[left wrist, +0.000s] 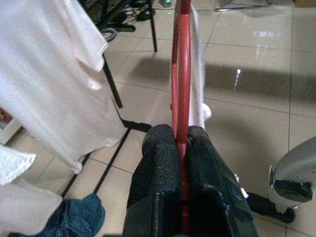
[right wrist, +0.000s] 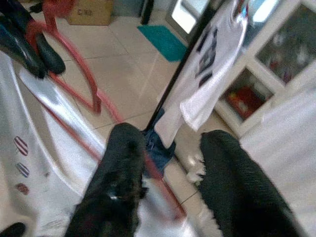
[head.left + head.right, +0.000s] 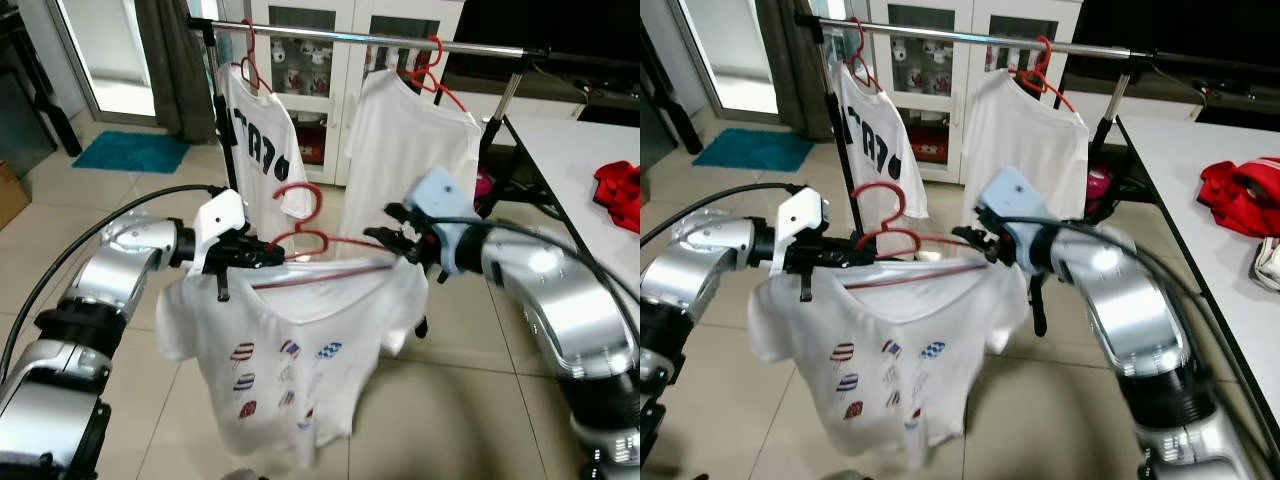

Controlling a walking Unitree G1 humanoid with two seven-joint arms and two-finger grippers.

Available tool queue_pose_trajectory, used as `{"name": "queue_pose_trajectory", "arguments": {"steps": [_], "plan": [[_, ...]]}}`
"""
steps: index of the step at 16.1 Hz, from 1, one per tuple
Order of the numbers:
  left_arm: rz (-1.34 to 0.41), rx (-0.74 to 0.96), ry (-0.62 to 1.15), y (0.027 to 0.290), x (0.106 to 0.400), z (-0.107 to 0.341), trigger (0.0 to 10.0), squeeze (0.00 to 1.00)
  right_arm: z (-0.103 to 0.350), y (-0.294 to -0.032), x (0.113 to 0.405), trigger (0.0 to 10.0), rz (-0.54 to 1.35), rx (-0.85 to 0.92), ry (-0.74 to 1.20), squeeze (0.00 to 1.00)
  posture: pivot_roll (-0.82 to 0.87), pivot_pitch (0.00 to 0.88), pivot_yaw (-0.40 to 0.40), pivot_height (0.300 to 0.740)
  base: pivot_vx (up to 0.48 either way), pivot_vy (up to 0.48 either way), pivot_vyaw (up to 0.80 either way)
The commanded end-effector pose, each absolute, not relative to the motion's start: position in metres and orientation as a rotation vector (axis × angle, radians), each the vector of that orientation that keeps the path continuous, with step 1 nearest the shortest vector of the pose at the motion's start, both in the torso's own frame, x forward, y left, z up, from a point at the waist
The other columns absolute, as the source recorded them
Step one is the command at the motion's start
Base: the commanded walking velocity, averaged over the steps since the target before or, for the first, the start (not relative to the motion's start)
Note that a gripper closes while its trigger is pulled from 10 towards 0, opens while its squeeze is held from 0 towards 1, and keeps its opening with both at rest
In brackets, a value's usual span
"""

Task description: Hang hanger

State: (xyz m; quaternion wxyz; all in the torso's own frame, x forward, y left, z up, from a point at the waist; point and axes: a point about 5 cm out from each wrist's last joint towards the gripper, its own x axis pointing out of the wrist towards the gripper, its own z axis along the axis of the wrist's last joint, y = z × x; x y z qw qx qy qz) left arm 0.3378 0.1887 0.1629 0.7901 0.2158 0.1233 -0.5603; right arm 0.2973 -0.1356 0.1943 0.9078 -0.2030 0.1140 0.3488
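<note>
**Operator:** Red hanger [image 3: 300,240] with the white printed T-shirt [image 3: 290,370] on it is up in front of me, carried level between both arms, short of the clothes rail [image 3: 400,40] and lower than it. Its hook [image 3: 300,195] stands up free.

**Partner:** Who has hold of it?

**Operator:** Left gripper [image 1: 181,143] is pinched tight on the hanger's left shoulder; in the left wrist view the red bar runs straight between the two black pads. Right gripper [image 2: 170,163] sits at the other end with its fingers spread, the red bar lying against one of them, so I judge it is steadying more than gripping.

**Partner:** Where does it go?

**Operator:** There's a bare stretch of rail between the lettered T-shirt [image 3: 255,150] and the plain white T-shirt [image 3: 405,160], each already hanging on a red hanger. I'd aim for that gap.

**Partner:** How to do it cleanly?

**Operator:** Raise both ends together so the hook stays upright, bring the hook's opening above the rail, then lower it on. I'd keep the left pinch firm until the hook bears the weight, and watch the hem doesn't brush the neighbouring shirts
</note>
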Motion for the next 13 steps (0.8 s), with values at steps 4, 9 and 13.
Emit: {"name": "queue_pose_trajectory", "arguments": {"steps": [4,9,13], "plan": [[-1.142,0.444,0.204,0.188,0.341,0.173,0.0,0.00,0.153,-0.145,0.285,10.0,0.523,-0.322,0.402,0.00,-0.16,0.000,0.006,0.740,0.000,0.000,0.00],[-1.156,0.424,0.185,0.186,0.335,0.176,0.0,0.00,0.133,-0.131,0.293,10.0,0.380,-0.113,0.428,0.00,-0.15,0.000,0.004,0.740,0.000,0.000,0.00],[-1.151,0.418,0.182,0.187,0.330,0.178,0.0,0.00,0.121,-0.142,0.304,10.0,0.209,-0.156,0.458,0.00,-0.14,0.000,-0.005,0.740,0.000,0.000,0.00]]}}
